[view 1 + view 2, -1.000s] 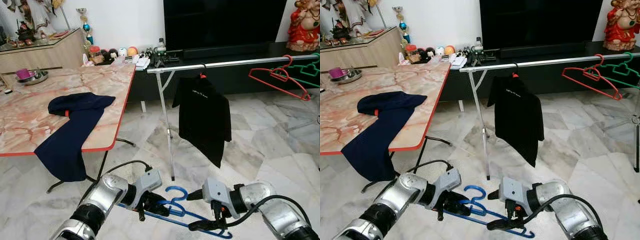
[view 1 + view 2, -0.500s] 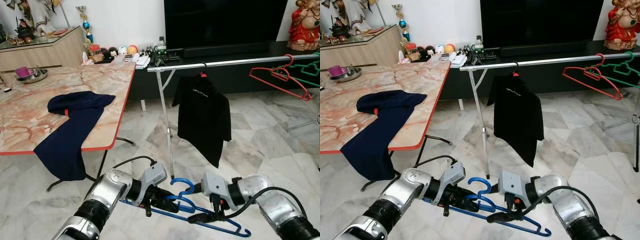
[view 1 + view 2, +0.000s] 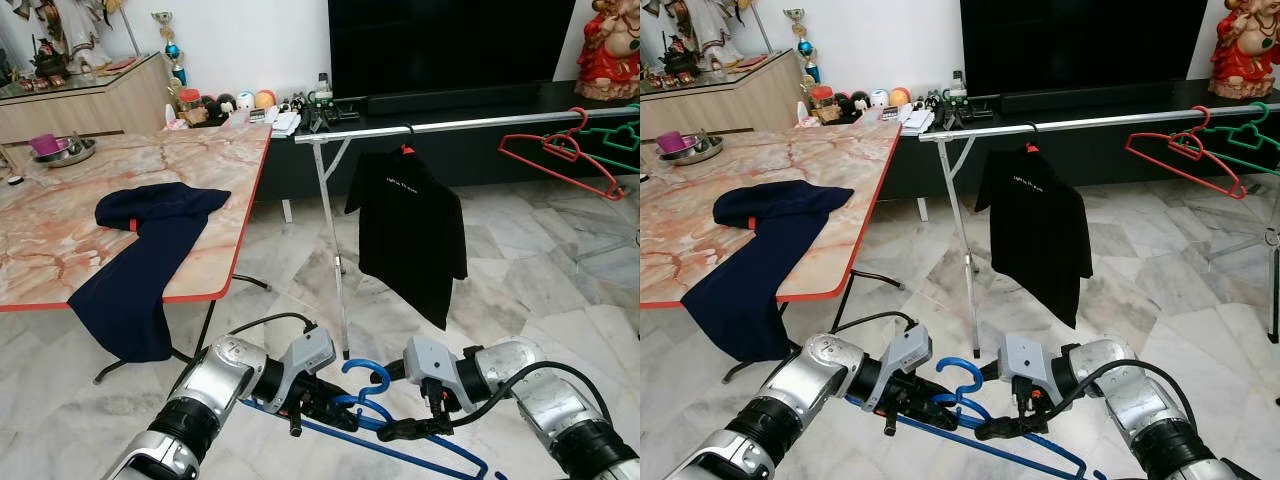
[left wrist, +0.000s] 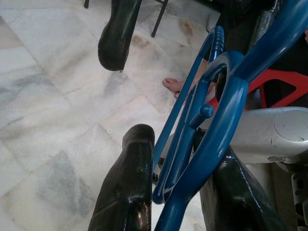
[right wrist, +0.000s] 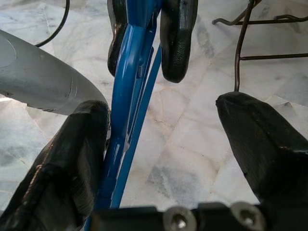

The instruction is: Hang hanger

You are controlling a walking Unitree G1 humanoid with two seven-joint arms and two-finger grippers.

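A blue plastic hanger (image 3: 366, 378) is held low over the floor in front of me, its hook pointing up. My left gripper (image 3: 322, 405) is shut on it near the hook; the left wrist view shows the blue hanger (image 4: 216, 139) clamped between the fingers (image 4: 127, 192). My right gripper (image 3: 412, 428) is open just to the right, with the hanger's bar (image 5: 127, 96) lying against one of its fingers (image 5: 72, 159) and the other finger held well apart. Ahead stands a metal clothes rail (image 3: 470, 125) with a black shirt (image 3: 410, 235) hanging on it.
A red hanger (image 3: 560, 150) and a green hanger (image 3: 620, 135) hang at the rail's right end. A marble-topped table (image 3: 60, 240) stands on the left with a navy garment (image 3: 140, 260) draped over its edge. A TV cabinet (image 3: 500, 100) runs behind the rail.
Both arms have brought the blue hanger up and forward from its place a second ago. In the last half second its right end has dipped a little.
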